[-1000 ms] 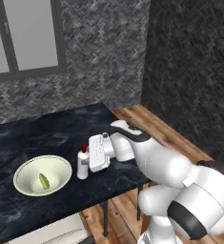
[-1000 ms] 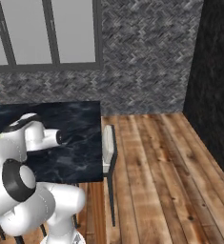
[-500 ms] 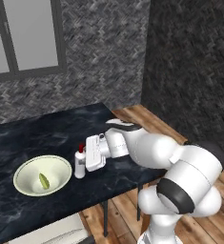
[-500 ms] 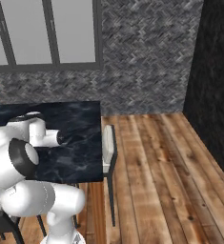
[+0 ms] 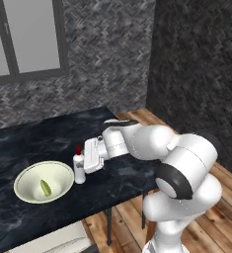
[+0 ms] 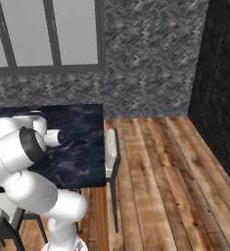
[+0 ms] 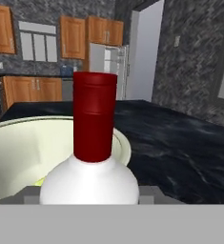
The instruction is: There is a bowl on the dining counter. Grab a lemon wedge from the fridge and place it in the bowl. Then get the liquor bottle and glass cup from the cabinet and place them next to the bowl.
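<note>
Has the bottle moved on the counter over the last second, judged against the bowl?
Yes. In the left base view the bottle now stands closer to the bowl's right rim, on the counter.

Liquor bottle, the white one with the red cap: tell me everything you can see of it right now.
The small white liquor bottle has a rounded shoulder, a narrow neck and a tall red cap, with a smooth, opaque look. It stands upright on the dark veined marble dining counter, just right of the cream round bowl. The gripper sits around it at its right side; whether the fingers press it I cannot tell.
</note>
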Tool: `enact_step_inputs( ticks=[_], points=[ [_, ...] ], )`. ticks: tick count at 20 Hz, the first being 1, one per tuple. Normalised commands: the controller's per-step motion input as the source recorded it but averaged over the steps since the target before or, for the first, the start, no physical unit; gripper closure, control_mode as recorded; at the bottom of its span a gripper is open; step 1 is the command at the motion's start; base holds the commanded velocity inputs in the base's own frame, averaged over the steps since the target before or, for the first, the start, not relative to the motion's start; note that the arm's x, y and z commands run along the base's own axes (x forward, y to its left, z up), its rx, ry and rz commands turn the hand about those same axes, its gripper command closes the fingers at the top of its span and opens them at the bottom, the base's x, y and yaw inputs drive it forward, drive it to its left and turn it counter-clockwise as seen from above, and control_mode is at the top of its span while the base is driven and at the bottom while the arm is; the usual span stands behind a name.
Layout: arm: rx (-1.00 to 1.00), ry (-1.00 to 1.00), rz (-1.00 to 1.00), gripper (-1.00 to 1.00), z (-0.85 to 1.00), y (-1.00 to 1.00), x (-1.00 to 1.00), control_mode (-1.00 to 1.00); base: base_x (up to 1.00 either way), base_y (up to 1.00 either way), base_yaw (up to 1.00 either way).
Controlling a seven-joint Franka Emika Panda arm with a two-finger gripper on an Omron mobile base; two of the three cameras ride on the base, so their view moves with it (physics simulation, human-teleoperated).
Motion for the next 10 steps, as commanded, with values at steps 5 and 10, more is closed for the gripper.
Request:
enact_step_inputs(
  ticks=[5, 10],
  points=[
    [0.0, 0.0, 0.0, 1.0, -0.26, 0.04, 0.04, -1.0, 0.0, 0.0, 0.0],
    [-0.01, 0.0, 0.0, 1.0, -0.33, 0.01, 0.0, -1.0, 0.0, 0.0, 0.0]
  ],
)
